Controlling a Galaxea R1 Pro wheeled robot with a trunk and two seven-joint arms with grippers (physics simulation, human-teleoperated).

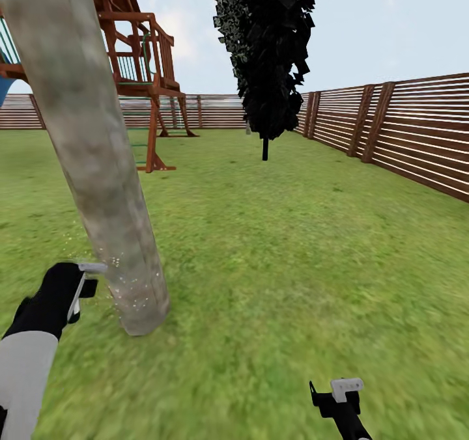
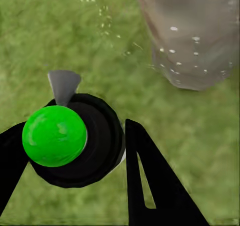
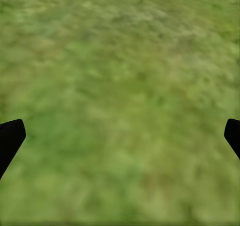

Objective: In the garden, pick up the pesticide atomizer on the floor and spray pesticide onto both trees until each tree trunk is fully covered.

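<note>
Left tool (image 2: 75, 151) is closed on the pesticide atomizer (image 2: 75, 143), green cap toward the camera, grey nozzle (image 2: 64, 85) aimed at the tree trunk (image 1: 104, 186) just beside it. White pesticide specks (image 1: 127, 287) speckle the lower bark near the trunk's base; higher bark looks bare, so coverage is judged partial. Trunk's long axis runs upward, tilted in view. Right tool (image 1: 339, 394) hangs well apart from the trunk over the grass (image 3: 120, 85), fingers spread, empty. Beyond the trunk: wooden playset (image 1: 140, 69), dark cypress (image 1: 267, 49), slat fence (image 1: 404, 140).
</note>
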